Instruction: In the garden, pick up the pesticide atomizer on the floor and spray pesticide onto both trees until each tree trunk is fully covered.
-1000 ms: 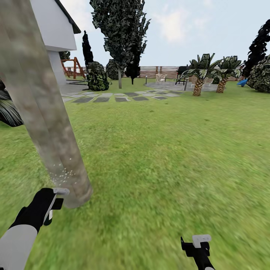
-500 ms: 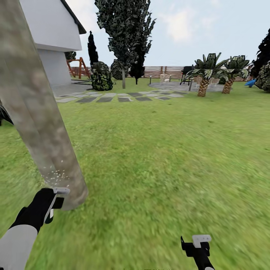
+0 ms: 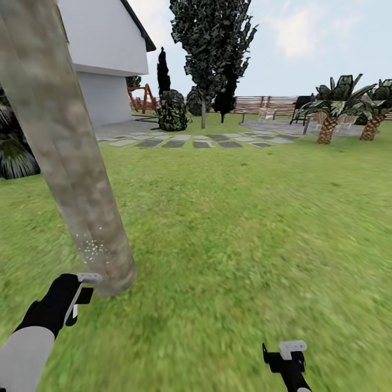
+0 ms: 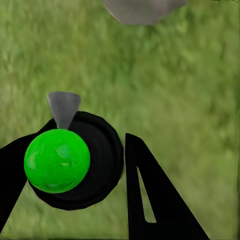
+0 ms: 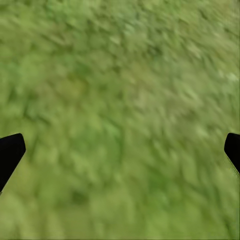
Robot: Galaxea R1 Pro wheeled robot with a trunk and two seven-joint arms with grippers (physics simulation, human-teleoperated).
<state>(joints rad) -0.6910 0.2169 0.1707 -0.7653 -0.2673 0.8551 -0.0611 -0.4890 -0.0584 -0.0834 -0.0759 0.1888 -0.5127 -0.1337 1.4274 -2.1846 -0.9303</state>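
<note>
The left hand (image 3: 81, 291) hangs low beside the foot of the thick pale tree trunk (image 3: 65, 147), pinching the atomizer (image 4: 75, 162). In the left wrist view the bottle shows as a dark round body with a green ball on it and a small grey nozzle, gripped between the two black fingers (image 4: 150, 200). A scatter of pale specks (image 3: 92, 249) sits on the bark just above that hand, so the step in hand looks like spraying the lowest part of this trunk. To do it well, I would keep the nozzle turned squarely at the bark and near it, then sweep slowly upward and around, since most of the column above the specks looks bare. The right hand (image 3: 288, 354) idles over the lawn (image 3: 245, 228), its fingers spread wide apart and holding nothing.
</note>
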